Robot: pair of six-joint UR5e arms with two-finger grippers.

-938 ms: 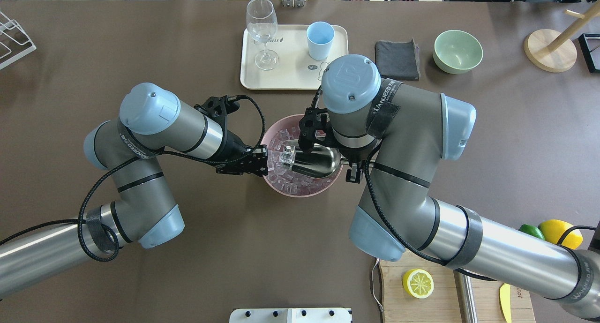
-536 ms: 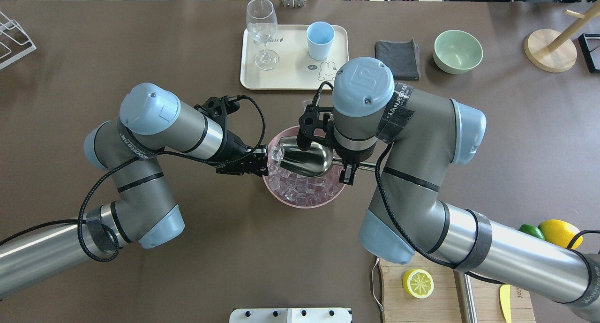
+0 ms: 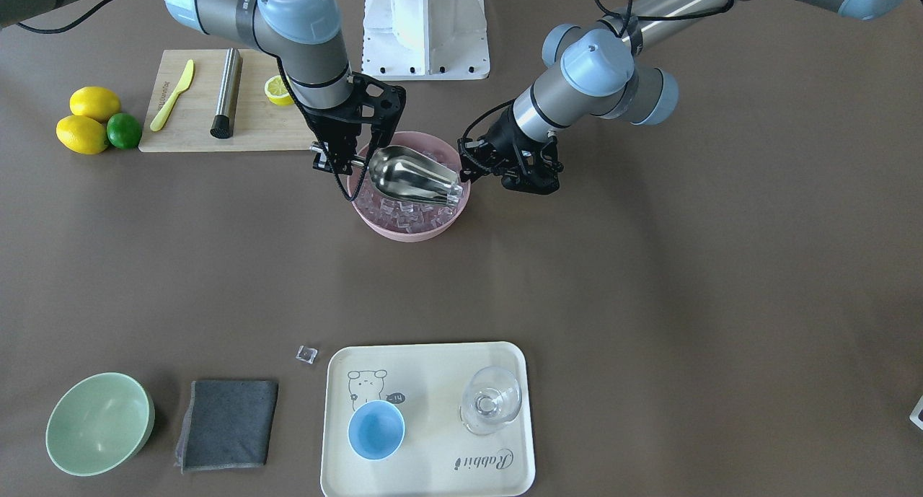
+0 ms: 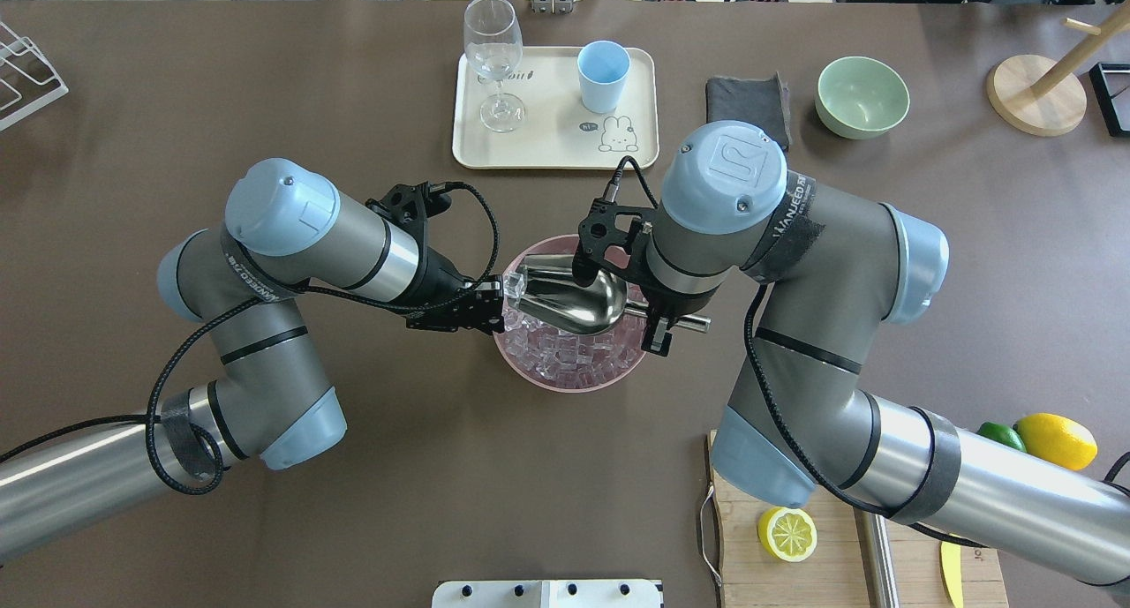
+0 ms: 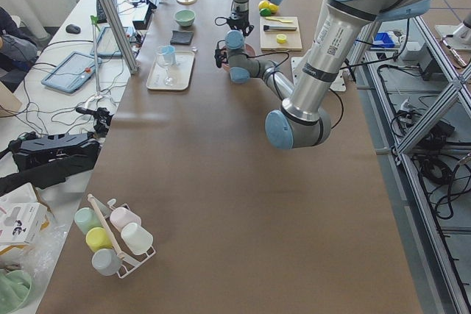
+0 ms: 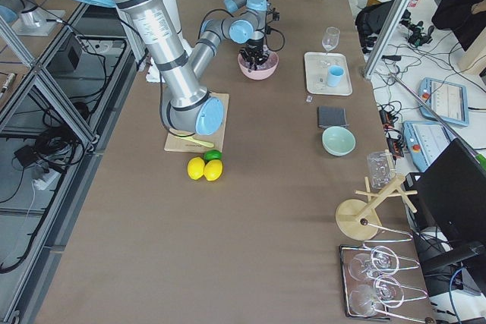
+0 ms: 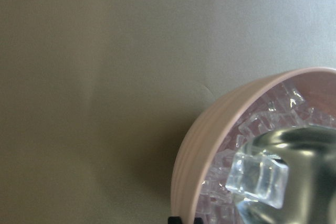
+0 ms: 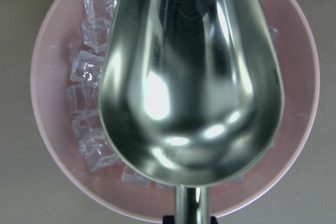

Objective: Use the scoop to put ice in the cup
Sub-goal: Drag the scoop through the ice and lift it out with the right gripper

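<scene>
Scoop (image 4: 569, 301) risen off ice (image 4: 574, 356), one cube (image 4: 515, 283) at mouth, above pink bowl (image 4: 565, 384), mid-bench (image 4: 530, 484). Right end effector (image 4: 660, 324) grasping handle; left end effector (image 4: 494, 312) clamped on bowl rim. Cup (image 4: 604, 77) on tray (image 4: 547, 149), far edge.

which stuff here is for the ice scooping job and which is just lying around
For the job: scoop, held by the right gripper; ice; pink bowl; blue cup.
Just lying about: wine glass, green bowl, grey cloth, lemons, lime, cutting board, yellow knife, steel rod.
</scene>
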